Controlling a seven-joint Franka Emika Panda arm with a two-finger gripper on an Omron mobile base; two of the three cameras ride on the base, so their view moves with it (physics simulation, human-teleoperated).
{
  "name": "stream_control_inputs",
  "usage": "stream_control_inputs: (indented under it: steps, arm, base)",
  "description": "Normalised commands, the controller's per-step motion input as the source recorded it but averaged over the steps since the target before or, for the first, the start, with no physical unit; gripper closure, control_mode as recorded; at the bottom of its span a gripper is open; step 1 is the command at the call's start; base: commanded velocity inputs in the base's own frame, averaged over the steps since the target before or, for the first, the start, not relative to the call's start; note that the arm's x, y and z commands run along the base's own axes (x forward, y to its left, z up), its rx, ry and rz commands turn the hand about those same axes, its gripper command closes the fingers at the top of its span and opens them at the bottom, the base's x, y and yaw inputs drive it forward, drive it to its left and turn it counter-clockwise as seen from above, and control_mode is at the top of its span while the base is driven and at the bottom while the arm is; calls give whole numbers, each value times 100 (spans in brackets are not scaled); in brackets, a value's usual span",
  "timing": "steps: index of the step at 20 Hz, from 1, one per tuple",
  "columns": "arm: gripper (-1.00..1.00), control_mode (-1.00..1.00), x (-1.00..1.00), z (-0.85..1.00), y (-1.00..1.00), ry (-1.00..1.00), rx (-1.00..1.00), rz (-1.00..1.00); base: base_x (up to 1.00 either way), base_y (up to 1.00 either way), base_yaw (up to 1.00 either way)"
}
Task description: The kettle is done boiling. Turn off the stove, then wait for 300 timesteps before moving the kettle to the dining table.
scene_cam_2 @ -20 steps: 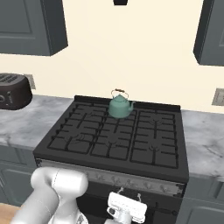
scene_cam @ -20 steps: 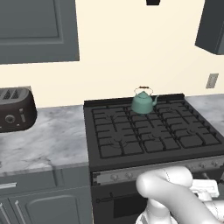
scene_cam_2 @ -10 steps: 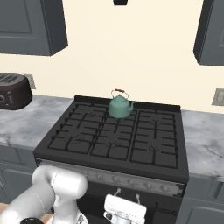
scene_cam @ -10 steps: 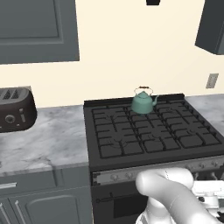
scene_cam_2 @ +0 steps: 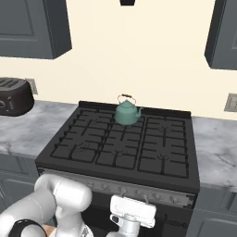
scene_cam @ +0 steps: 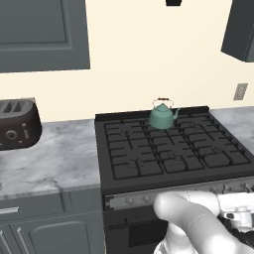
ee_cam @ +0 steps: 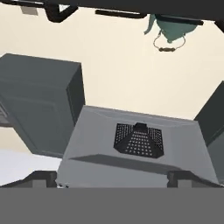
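Note:
The small teal kettle [scene_cam: 161, 116] [scene_cam_2: 126, 112] stands upright on a back burner of the black stove [scene_cam: 171, 156] [scene_cam_2: 122, 148], whose silver knob strip [scene_cam: 144, 199] [scene_cam_2: 159, 196] runs along the front. My gripper [scene_cam: 240, 214] [scene_cam_2: 132, 214] hangs low in front of that strip, below the cooktop and well short of the kettle. The hand view is rolled upside down, so the kettle [ee_cam: 172, 25] appears at the top; my gripper [ee_cam: 111, 178] is open there, its fingertips [ee_cam: 40, 177] wide apart with nothing between them. The dining table is out of view.
A dark toaster [scene_cam: 17, 124] [scene_cam_2: 14, 96] sits on the marble counter [scene_cam: 54, 158] left of the stove. More marble counter [scene_cam_2: 216, 149] lies to the right. Dark wall cabinets [scene_cam: 42, 32] and a grey range hood [ee_cam: 135, 140] hang above.
The hand has drifted only slightly in front of the oven; the jaws stay open. The kettle has not moved.

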Motion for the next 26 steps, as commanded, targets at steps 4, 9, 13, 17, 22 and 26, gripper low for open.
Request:
stream_control_inputs:
  steps: [4,9,13,17,22,26]
  arm:
    - [-100,-100,0,60,6,-18,-17,-7]
    - [-100,-100,0,59,7,-19,-18,-9]
    - [-100,-100,0,58,8,-15,-17,-12]
    - [-100,-100,9,55,6,-10,-13,-15]
    - [-100,-100,19,42,1,0,-9,-16]
    - [-100,-100,23,32,3,0,-8,-17]
  base:
    - [0,0,0]
    - [0,0,0]
    - [0,0,0]
    - [0,0,0]
    - [0,0,0]
    - [0,0,0]
